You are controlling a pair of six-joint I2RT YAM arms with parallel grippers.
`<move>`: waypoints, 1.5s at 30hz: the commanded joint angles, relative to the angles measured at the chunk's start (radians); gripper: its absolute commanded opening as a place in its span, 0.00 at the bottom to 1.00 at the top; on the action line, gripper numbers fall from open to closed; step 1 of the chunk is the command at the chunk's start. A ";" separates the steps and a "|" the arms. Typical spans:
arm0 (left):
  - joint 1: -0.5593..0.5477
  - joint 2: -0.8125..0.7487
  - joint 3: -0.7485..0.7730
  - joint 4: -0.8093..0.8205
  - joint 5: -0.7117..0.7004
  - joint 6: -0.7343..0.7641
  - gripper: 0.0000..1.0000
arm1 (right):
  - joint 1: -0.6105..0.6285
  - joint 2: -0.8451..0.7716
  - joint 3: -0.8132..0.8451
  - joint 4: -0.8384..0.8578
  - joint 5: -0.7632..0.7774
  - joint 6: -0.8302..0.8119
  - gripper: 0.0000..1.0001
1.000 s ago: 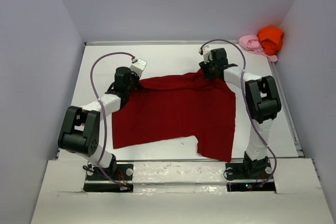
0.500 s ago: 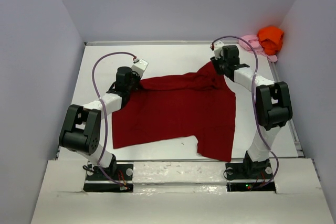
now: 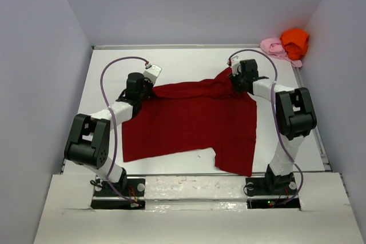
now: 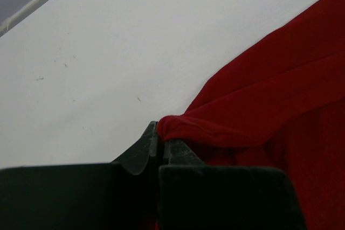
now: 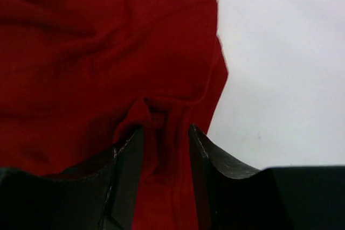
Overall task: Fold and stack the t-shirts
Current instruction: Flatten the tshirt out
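Note:
The large dark red t-shirt [image 3: 194,118] lies spread over the middle of the table. My left gripper [image 3: 150,88] is at its far left corner. In the left wrist view this gripper [image 4: 160,133] is shut on a rolled edge of the red cloth [image 4: 269,106]. My right gripper [image 3: 234,76] rests on the shirt's far right corner. In the right wrist view it [image 5: 166,130] stands open, with a raised fold of red cloth [image 5: 108,52] between the fingers. The orange t-shirt [image 3: 294,39] and the pale pink t-shirt [image 3: 273,46] lie bunched together at the far right corner.
Pale walls close the table in on the left, back and right. A raised rim [image 3: 311,112] runs along the table's right side. White table surface [image 3: 189,64] shows beyond the red shirt. The arm bases stand at the near edge.
My right gripper moved right along the shirt's far edge, drawing that corner outward, then came slightly nearer. My left gripper has held still on its corner.

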 commanded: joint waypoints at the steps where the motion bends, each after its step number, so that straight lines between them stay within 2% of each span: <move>1: -0.005 0.002 0.043 0.022 -0.005 0.012 0.00 | -0.005 -0.080 -0.069 0.013 -0.034 0.008 0.45; 9: -0.009 0.008 0.046 0.019 -0.008 0.012 0.00 | -0.005 -0.100 -0.111 0.007 -0.085 0.027 0.46; 19: -0.010 0.011 0.049 0.017 -0.011 0.015 0.00 | -0.005 -0.071 -0.060 -0.030 -0.199 0.059 0.47; 33: -0.012 0.008 0.054 0.010 -0.011 0.013 0.00 | -0.005 -0.073 -0.073 -0.053 -0.239 0.071 0.47; 41: -0.012 0.007 0.055 0.007 -0.016 0.015 0.00 | -0.005 -0.082 -0.074 -0.077 -0.254 0.074 0.34; 45: -0.012 0.010 0.057 0.008 -0.016 0.015 0.00 | -0.005 -0.099 -0.082 -0.082 -0.248 0.063 0.20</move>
